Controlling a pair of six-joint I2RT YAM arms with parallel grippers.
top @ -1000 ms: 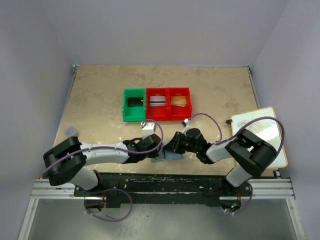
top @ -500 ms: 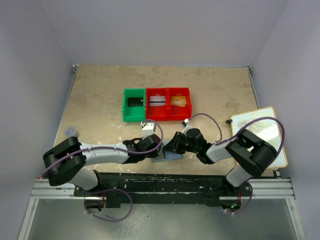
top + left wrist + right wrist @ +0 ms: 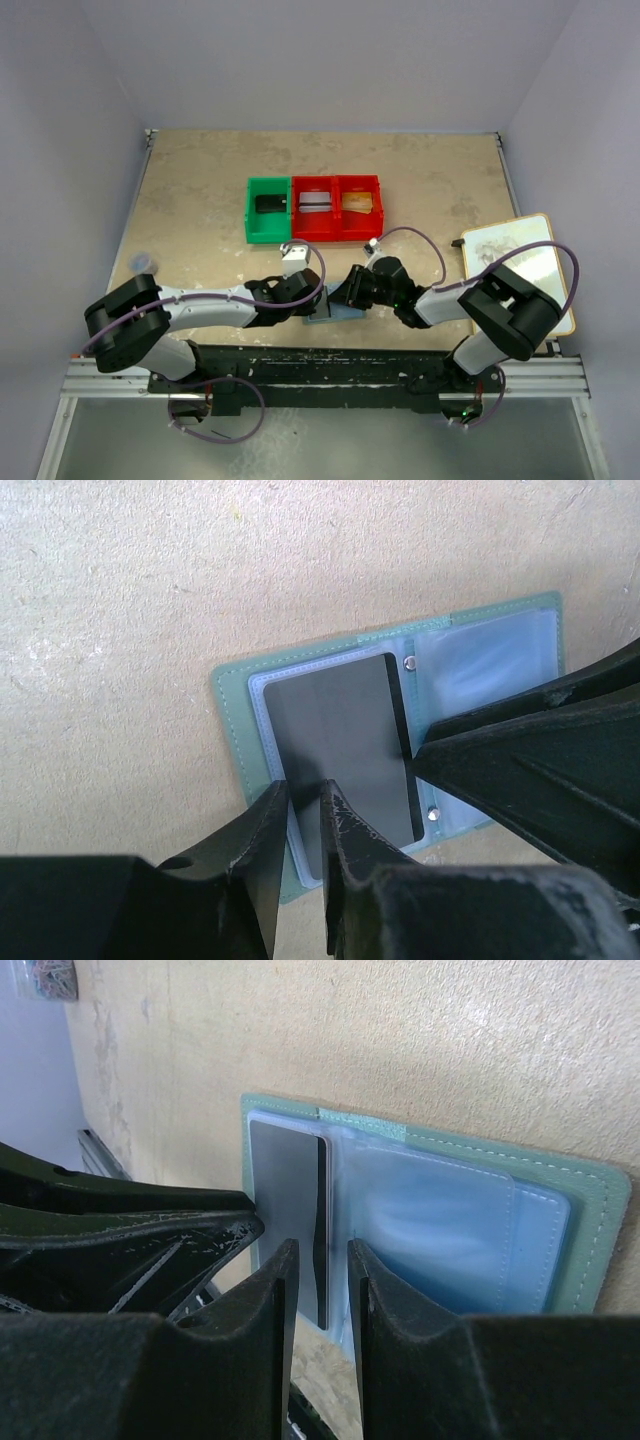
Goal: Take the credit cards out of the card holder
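Left wrist camera: the left gripper (image 3: 303, 792), jaws narrowly parted, hovers over the near end of the open card holder (image 3: 232, 710), whose dark card (image 3: 340, 730) runs lengthwise away.

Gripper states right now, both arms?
Left gripper: slightly open at the dark card edge, no clear grip.
Right gripper: narrow gap astride that card's edge; grip cannot be told.

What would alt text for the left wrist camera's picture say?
A light blue card holder lies open on a beige table, a dark card in one clear sleeve. The left pincer, slightly open, sits at the card's near edge; the right pincer reaches in from the right.
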